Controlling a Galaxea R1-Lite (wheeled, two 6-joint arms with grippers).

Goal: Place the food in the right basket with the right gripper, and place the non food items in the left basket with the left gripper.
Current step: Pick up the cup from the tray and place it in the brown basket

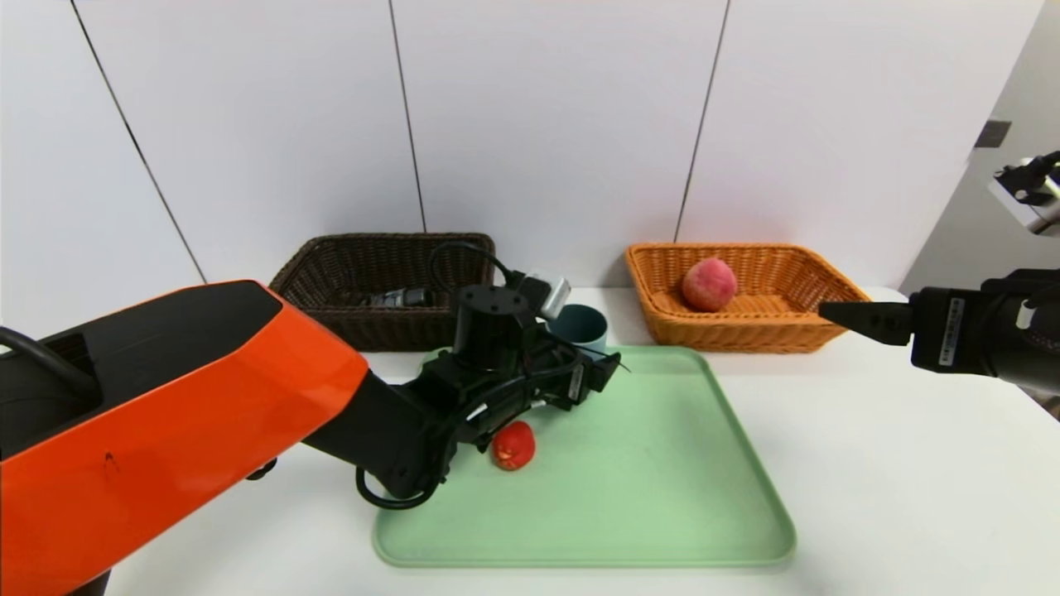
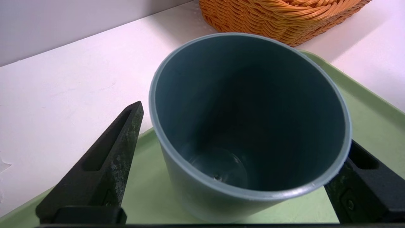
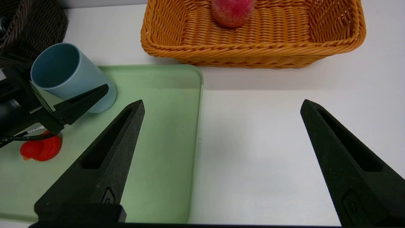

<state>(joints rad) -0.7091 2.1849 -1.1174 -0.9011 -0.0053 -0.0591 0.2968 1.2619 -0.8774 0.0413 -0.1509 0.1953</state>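
Observation:
A blue-grey cup (image 1: pixel 584 327) (image 2: pixel 250 110) stands at the middle of the far edge of the green tray (image 1: pixel 662 497). My left gripper (image 1: pixel 600 364) (image 2: pixel 243 126) is open around the cup, one finger on each side, and a gap shows beside one finger (image 2: pixel 123 139). A small red toy (image 1: pixel 513 445) (image 3: pixel 41 148) lies on the tray, just below the left wrist. In the dark brown left basket (image 1: pixel 331 273) lies the black tube (image 1: pixel 397 296). The peach (image 1: pixel 709 284) (image 3: pixel 232 11) rests in the orange right basket (image 1: pixel 745 335). My right gripper (image 1: pixel 836 314) (image 3: pixel 222 103) hangs open and empty in front of that basket.
Both baskets stand against the white back wall, with the tray on the white table (image 3: pixel 269 142) in front of them. The right gripper hovers over bare table by the tray's right edge (image 3: pixel 197 126). My orange left arm (image 1: pixel 166 397) crosses the table's near left side.

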